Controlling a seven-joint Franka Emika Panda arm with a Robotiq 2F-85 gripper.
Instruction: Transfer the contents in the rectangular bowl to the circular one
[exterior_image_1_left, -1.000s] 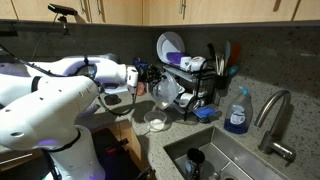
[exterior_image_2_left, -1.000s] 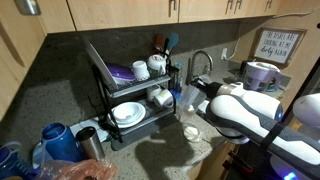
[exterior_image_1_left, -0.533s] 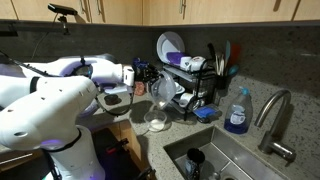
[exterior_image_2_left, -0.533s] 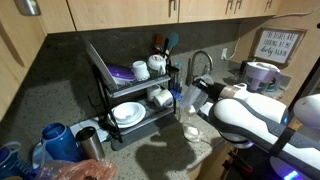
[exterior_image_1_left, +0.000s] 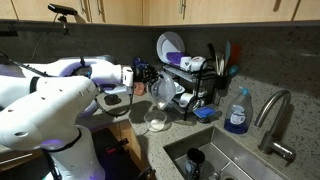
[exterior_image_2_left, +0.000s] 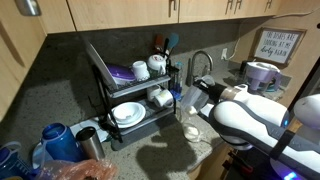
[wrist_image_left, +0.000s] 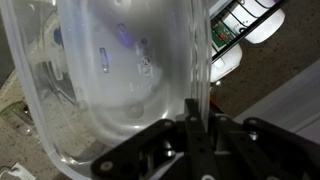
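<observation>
My gripper is shut on the rim of the rectangular bowl, a translucent whitish container held tipped on its side in the air. The small clear circular bowl sits on the counter just below it. In the wrist view the container fills the frame and my jaws clamp its edge. The gripper, the container and the round bowl also show in an exterior view. I cannot make out the contents.
A black dish rack with white dishes and a purple plate stands right behind the container. A sink, a faucet and a blue soap bottle are beside it. A blue jug stands on the counter.
The held container has tipped slightly further over the round bowl since a second ago. Nothing has moved in the last half second.
</observation>
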